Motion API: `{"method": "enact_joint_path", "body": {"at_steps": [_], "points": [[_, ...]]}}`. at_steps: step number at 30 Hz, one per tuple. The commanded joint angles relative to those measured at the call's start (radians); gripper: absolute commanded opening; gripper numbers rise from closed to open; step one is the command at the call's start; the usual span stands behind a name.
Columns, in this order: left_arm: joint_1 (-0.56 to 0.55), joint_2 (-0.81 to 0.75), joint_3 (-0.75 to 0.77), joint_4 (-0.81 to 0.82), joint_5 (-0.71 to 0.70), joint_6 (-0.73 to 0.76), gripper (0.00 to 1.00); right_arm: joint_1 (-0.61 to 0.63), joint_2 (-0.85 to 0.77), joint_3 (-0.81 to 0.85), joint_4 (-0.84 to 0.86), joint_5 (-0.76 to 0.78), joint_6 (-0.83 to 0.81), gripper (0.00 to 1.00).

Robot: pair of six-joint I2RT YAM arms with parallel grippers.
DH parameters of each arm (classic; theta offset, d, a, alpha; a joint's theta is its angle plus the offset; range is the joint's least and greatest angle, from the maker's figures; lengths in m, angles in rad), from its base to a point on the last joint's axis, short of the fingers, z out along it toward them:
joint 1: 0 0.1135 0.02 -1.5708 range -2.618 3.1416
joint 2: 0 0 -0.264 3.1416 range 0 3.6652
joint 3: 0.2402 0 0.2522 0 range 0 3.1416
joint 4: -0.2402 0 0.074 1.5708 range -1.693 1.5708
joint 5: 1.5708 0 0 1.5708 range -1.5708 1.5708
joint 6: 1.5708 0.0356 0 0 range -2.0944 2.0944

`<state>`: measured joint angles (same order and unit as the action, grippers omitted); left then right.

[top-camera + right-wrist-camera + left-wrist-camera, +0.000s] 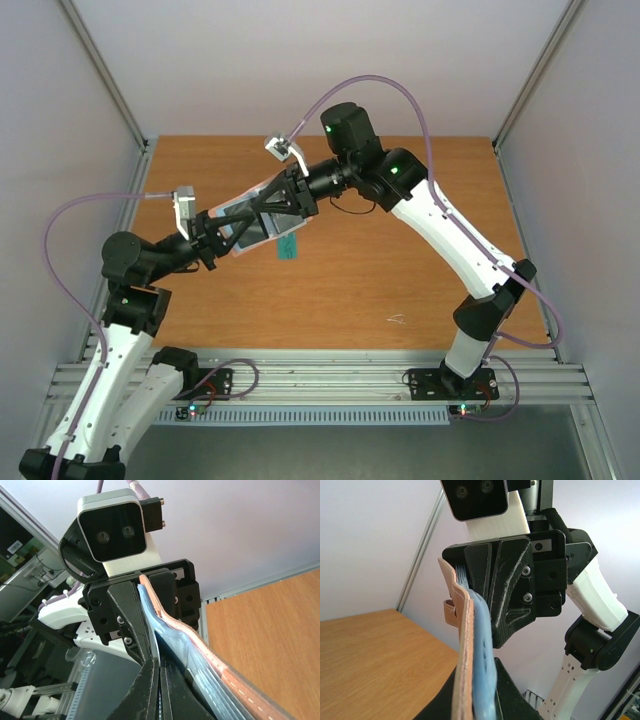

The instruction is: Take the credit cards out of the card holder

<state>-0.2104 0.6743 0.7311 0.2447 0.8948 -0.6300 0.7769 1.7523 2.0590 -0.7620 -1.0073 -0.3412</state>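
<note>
The card holder (245, 225), pink outside and pale blue inside, hangs above the table between both grippers. My left gripper (222, 232) is shut on its lower end; the left wrist view shows the holder (465, 630) edge-on between that gripper's (475, 680) fingers. My right gripper (159, 662) is shut on a thin pale edge that looks like a credit card, at the holder's (199, 641) blue inner pockets. One of its fingers (507, 600) lies against the blue side. A teal-green credit card (287, 247) lies flat on the table just below the holder.
The wooden table (400, 270) is walled at the left, right and back. A metal rail (320, 375) runs along the near edge by the arm bases. A small white scuff (396, 320) marks the wood at the front right.
</note>
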Motion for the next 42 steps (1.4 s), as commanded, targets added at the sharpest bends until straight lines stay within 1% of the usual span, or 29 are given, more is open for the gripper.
{"method": "enact_joint_path", "body": {"at_steps": [1,2,3,9,12,14,16,20,24,26,27,31,42], "points": [[-0.013,-0.008,0.012,0.071,-0.002,0.0,0.1,-0.016,-0.04,-0.031,0.066,-0.035,0.028,0.01],[-0.012,-0.009,0.011,0.071,-0.005,-0.004,0.15,-0.024,-0.045,-0.034,0.067,-0.032,0.027,0.01],[-0.012,-0.01,0.009,0.072,-0.007,-0.011,0.18,-0.031,-0.05,-0.037,0.066,-0.031,0.026,0.01],[-0.012,-0.02,-0.001,0.071,-0.002,-0.028,0.19,-0.07,-0.078,-0.049,0.031,-0.015,0.008,0.01],[-0.011,-0.021,-0.004,0.068,0.001,-0.032,0.25,-0.087,-0.093,-0.056,0.019,-0.009,0.001,0.01],[-0.012,-0.019,-0.004,0.069,-0.001,-0.033,0.27,-0.096,-0.1,-0.054,0.006,-0.001,-0.008,0.01],[-0.012,-0.018,-0.004,0.07,0.001,-0.033,0.24,-0.1,-0.104,-0.053,-0.001,-0.001,-0.014,0.01],[-0.012,-0.017,-0.004,0.071,0.003,-0.032,0.14,-0.1,-0.103,-0.049,-0.018,-0.001,-0.023,0.01],[-0.012,-0.019,-0.006,0.069,0.005,-0.031,0.09,-0.107,-0.105,-0.047,-0.039,-0.004,-0.039,0.01],[-0.012,-0.019,-0.006,0.069,0.002,-0.029,0.01,-0.11,-0.1,-0.042,-0.05,-0.016,-0.036,0.01],[-0.012,-0.018,-0.007,0.069,0.0,-0.027,0.0,-0.11,-0.097,-0.042,-0.052,-0.025,-0.031,0.01],[-0.012,-0.02,-0.008,0.073,-0.024,-0.026,0.0,-0.11,-0.083,-0.049,-0.065,-0.051,-0.02,0.09],[-0.007,-0.02,-0.007,0.089,-0.034,-0.036,0.0,-0.107,-0.101,-0.14,0.004,-0.062,0.026,0.08]]}}
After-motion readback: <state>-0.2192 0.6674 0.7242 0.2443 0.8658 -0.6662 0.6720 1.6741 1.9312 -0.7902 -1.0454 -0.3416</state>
